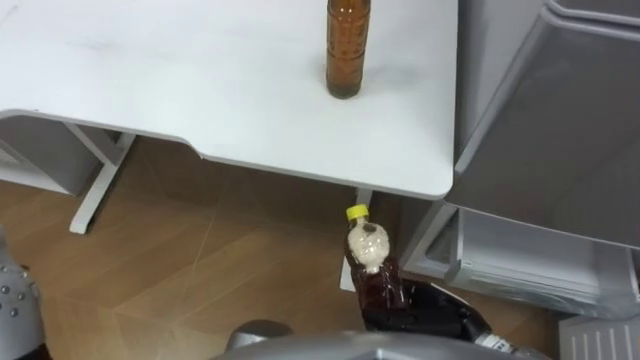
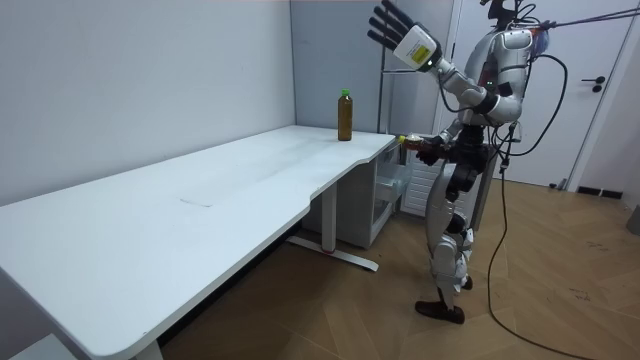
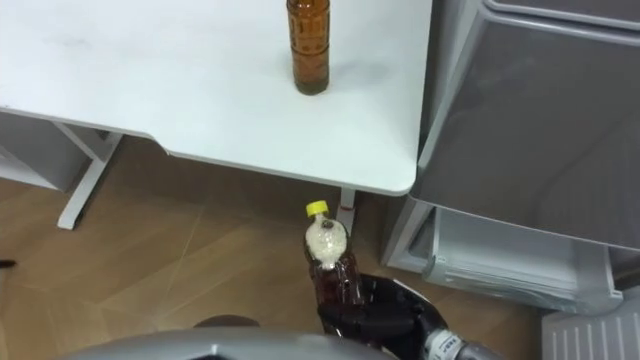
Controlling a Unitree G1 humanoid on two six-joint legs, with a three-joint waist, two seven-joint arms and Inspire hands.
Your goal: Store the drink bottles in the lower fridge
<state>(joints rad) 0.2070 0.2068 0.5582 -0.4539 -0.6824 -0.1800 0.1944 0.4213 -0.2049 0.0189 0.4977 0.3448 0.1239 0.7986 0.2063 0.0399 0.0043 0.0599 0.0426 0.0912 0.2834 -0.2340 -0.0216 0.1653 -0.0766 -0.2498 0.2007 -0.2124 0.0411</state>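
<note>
Drink bottle (image 1: 372, 272), yellow cap, brown contents, is held tipped well over, low in front of the robot by the right hand (image 1: 432, 312). Its fingers are wrapped round the lower body, just off the corner of the white surface (image 1: 200, 90). Left hand (image 2: 395, 36) is raised high, fingers spread wide, nothing carried. A 2nd bottle (image 1: 347, 50) stands on the surface, well apart from the held one. Lower fridge (image 1: 520, 255) is seen open at the robot's right, beside the surface's end. Carry step is judged approx. half done. Bottle should be swung right w/ clearance from the surface corner and the compartment's edge, set down inside, and let go only once seated.
</note>
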